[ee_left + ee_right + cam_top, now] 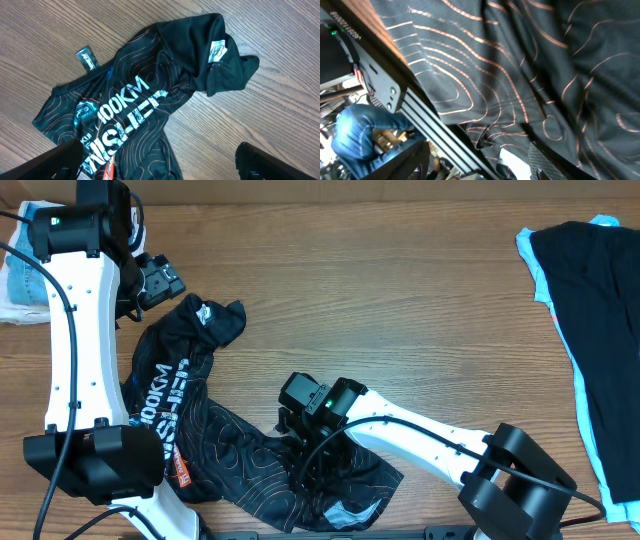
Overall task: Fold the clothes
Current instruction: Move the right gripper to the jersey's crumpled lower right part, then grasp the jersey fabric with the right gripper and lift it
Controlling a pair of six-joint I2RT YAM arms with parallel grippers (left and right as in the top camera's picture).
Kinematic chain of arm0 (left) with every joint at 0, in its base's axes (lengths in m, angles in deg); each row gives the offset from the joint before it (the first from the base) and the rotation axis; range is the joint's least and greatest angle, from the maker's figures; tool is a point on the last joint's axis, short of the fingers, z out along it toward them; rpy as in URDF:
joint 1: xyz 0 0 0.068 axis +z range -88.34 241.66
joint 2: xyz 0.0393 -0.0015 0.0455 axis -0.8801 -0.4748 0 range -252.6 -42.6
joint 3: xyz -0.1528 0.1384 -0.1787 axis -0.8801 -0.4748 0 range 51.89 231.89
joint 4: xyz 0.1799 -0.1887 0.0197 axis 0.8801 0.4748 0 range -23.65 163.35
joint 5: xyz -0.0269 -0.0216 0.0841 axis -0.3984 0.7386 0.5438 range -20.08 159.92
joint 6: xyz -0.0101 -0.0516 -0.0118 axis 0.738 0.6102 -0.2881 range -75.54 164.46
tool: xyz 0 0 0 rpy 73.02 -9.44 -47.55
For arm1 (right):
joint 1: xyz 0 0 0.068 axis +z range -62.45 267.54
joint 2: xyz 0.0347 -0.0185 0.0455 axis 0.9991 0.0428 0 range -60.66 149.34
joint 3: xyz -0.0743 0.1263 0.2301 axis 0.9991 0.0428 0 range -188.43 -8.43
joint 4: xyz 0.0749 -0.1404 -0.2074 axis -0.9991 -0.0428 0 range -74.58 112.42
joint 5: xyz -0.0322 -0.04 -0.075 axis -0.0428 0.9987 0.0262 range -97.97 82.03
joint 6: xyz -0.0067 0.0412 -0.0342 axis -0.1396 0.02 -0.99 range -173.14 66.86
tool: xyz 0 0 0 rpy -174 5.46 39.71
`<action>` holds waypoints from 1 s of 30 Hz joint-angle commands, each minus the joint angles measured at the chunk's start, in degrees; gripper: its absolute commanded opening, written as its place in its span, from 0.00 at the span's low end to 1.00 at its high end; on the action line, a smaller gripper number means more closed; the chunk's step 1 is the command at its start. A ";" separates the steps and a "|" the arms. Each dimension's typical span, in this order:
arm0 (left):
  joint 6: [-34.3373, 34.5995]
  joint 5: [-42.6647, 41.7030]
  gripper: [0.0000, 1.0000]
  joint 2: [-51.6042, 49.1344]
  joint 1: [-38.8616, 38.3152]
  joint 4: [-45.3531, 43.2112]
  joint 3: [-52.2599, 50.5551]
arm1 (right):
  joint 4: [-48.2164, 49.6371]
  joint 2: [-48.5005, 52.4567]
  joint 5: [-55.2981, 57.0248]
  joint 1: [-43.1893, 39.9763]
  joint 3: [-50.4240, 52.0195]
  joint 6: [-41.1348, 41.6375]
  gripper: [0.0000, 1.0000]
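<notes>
The black shirt [235, 455] with thin orange contour lines and white lettering lies crumpled on the wooden table at the lower left. It also shows in the left wrist view [150, 75] and fills the right wrist view [520, 60]. My left gripper [158, 280] is open and empty, hovering above the shirt's upper end; its fingers [160, 162] are spread wide. My right gripper [298, 420] sits low over the shirt's lower right part. Its fingers [480, 160] are open, above the fabric.
Light-blue jeans [20, 275] lie at the far left corner. A pile with a black garment on light-blue cloth [590, 330] lies at the right edge. A metal rail [420, 120] runs along the table's front edge, close to my right gripper.
</notes>
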 commanded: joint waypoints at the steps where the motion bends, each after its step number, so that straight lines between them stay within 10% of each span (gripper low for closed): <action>1: -1.07 0.31 1.00 0.63 -0.13 0.13 0.39 | 0.98 0.39 1.88 -0.22 0.24 -0.17 0.68; 30: -1.09 -6.84 1.00 0.63 -0.13 0.52 0.39 | 0.76 3.41 -6.25 -3.02 0.24 0.07 0.77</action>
